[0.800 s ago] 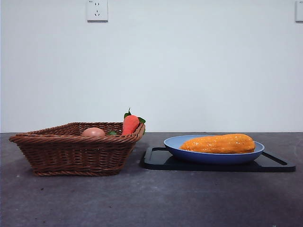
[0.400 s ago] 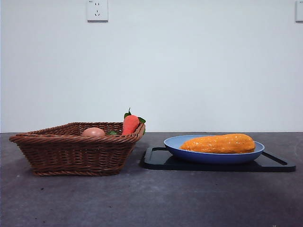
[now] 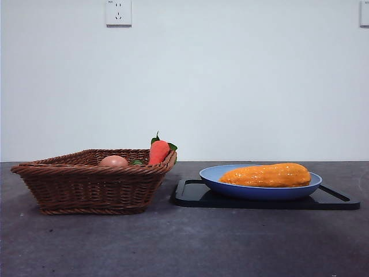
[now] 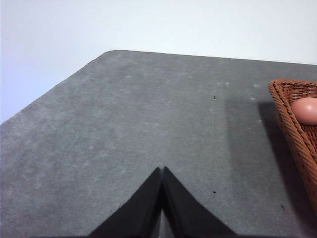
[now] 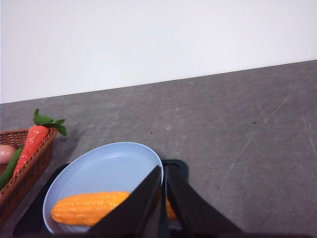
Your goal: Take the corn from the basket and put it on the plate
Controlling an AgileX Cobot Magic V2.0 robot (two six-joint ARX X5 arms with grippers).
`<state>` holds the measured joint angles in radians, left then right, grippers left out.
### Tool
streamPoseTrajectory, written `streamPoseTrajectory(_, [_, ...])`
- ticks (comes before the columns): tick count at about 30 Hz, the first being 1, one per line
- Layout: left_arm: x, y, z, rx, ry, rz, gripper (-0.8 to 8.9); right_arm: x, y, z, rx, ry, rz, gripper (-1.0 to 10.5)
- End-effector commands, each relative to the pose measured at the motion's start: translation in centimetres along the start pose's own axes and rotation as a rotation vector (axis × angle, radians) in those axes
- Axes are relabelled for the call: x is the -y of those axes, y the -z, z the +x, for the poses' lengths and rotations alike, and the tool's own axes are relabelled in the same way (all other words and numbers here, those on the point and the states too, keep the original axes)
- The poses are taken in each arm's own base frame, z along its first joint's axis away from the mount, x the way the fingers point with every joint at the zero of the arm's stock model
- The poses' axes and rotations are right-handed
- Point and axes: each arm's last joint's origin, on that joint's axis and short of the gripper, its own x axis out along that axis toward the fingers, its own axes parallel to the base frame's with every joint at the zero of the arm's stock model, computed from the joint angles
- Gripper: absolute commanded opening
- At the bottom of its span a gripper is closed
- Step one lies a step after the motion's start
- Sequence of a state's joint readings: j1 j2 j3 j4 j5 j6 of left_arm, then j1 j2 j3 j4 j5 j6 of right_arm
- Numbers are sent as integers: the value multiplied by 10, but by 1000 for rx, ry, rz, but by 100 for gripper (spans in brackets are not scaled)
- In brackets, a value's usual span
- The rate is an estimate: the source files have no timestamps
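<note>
Orange corn (image 3: 266,175) lies on the plate (image 3: 214,175), beside the basket (image 3: 86,187). Both pincers, left (image 4: 162,171) and right (image 5: 162,171), are closed and empty.

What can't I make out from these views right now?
- Basket floor: the front view is level, so the near wall hides it; only the tops of the egg and carrot show.
- Corn: in the right wrist view the right gripper covers part of it.
- Tray: the plate covers its middle.
</note>
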<state>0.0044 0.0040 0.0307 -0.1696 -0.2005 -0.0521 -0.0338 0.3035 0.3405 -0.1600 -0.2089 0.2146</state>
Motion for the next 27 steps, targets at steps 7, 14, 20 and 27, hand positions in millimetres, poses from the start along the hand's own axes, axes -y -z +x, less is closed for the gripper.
streamPoseTrajectory(7, [0, 9, 3, -27, -3, -3, 4, -1, -4, -1, 17, -2, 6, 2])
streamPoseTrajectory(14, [0, 9, 3, -27, -3, -4, 4, -1, -3, -1, 22, 4, -31, 2])
streamPoseTrajectory(20, [0, 9, 3, -27, -3, -4, 4, 5, 12, -1, 13, 60, -140, 2])
streamPoseTrajectory(27, [0, 9, 3, -27, -3, -4, 4, 17, 61, 2, 66, 87, -155, 2])
